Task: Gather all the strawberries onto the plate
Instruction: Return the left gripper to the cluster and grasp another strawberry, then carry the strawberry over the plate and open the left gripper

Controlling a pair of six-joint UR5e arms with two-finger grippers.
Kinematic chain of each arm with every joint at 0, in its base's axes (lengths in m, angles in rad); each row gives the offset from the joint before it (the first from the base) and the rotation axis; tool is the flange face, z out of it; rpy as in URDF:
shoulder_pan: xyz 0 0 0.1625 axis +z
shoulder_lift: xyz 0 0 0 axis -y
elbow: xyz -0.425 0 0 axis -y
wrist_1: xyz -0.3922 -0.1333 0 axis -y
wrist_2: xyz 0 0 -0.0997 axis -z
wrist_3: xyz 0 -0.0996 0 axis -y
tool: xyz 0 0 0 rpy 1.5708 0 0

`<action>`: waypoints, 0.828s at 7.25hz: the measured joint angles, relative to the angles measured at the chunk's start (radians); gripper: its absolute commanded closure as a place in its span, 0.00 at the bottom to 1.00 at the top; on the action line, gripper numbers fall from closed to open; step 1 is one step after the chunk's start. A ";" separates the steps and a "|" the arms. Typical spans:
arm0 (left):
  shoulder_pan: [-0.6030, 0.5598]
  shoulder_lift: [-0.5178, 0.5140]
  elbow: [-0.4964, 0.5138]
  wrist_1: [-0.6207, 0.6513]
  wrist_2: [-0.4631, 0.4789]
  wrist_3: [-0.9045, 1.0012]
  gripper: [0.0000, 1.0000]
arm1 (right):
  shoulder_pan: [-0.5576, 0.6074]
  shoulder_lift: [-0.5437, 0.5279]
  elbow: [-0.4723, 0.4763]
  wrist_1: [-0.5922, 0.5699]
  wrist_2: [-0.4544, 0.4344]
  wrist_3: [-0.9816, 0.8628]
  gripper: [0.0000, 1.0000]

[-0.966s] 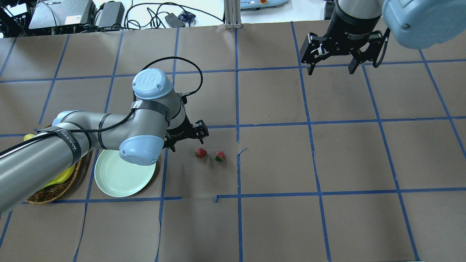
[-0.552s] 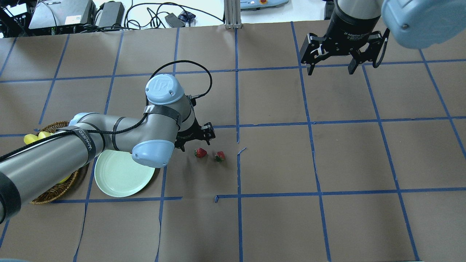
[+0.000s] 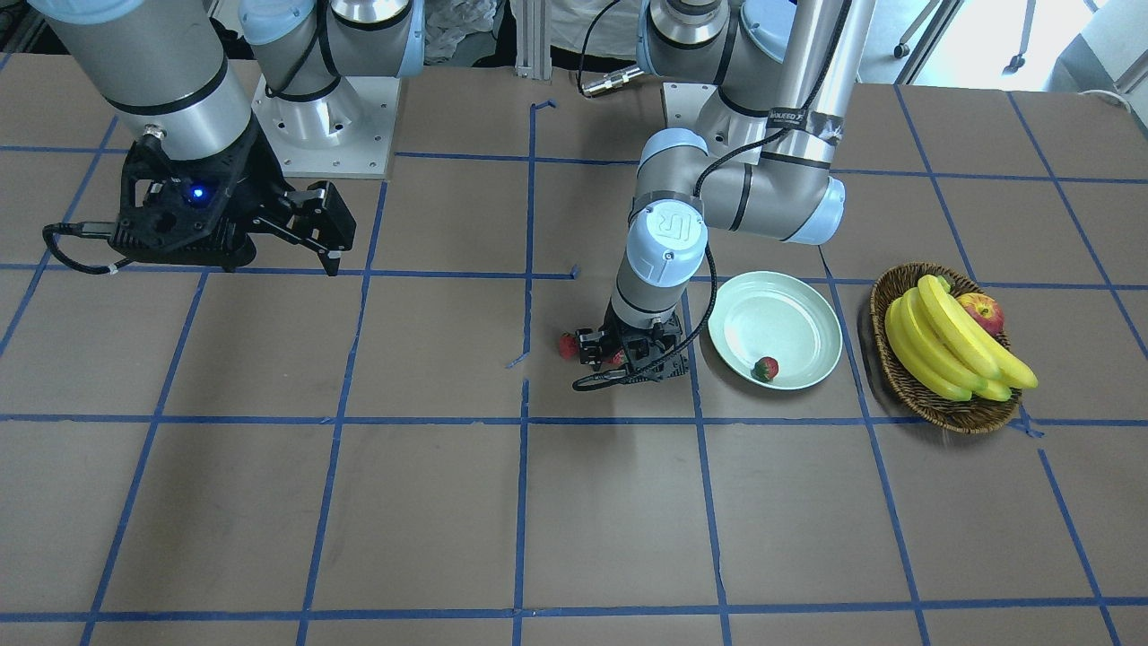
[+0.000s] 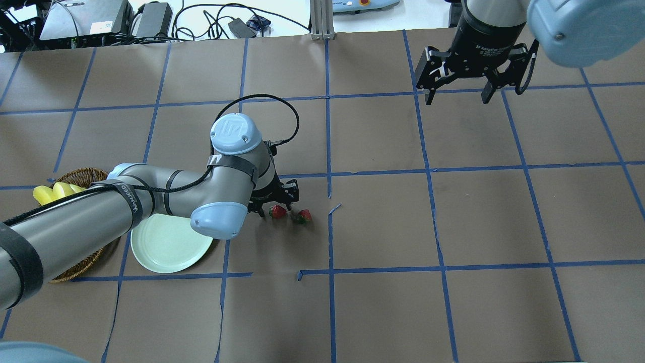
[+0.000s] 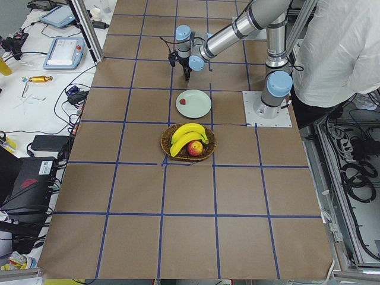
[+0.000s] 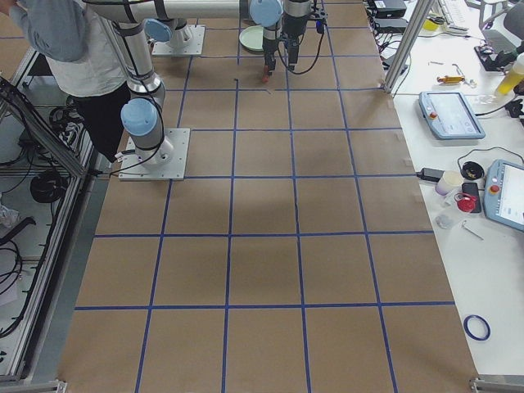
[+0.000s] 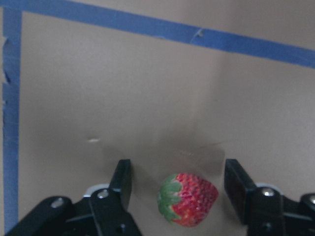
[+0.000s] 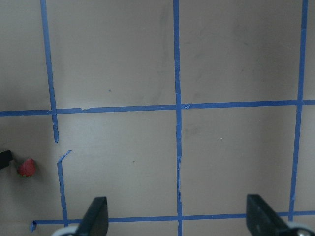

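One strawberry (image 3: 765,368) lies in the pale green plate (image 3: 771,318), which also shows in the overhead view (image 4: 161,247). Two strawberries lie on the table right of the plate. My left gripper (image 4: 276,207) is open and low over the table. Its fingers stand either side of the nearer strawberry (image 7: 188,199), apart from it. The other strawberry (image 4: 304,216) lies just beyond the gripper, and also shows in the right wrist view (image 8: 27,168). My right gripper (image 4: 456,96) is open and empty, high over the far right of the table.
A wicker basket (image 3: 942,405) with bananas (image 3: 951,341) and an apple (image 3: 982,312) stands beside the plate, on its far side from the strawberries. A person stands by the robot base in the side views. Blue tape lines grid the brown table.
My left arm has swung right and come down, so its open fingers now stand either side of the nearer strawberry. The right arm and both loose strawberries have not moved.
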 measured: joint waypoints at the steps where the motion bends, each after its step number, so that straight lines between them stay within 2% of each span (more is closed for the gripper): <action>1: -0.006 0.000 -0.001 0.000 0.002 -0.002 0.71 | 0.000 0.000 0.000 0.000 0.000 0.000 0.00; 2: -0.008 0.001 0.000 0.000 0.004 -0.003 0.85 | 0.000 0.000 0.002 0.000 0.000 0.000 0.00; 3: -0.009 0.005 0.005 0.000 0.006 0.000 0.90 | 0.000 0.000 0.005 -0.001 0.000 0.000 0.00; 6: 0.009 0.037 0.017 -0.013 0.029 0.040 0.88 | 0.000 -0.001 0.007 -0.002 0.000 -0.001 0.00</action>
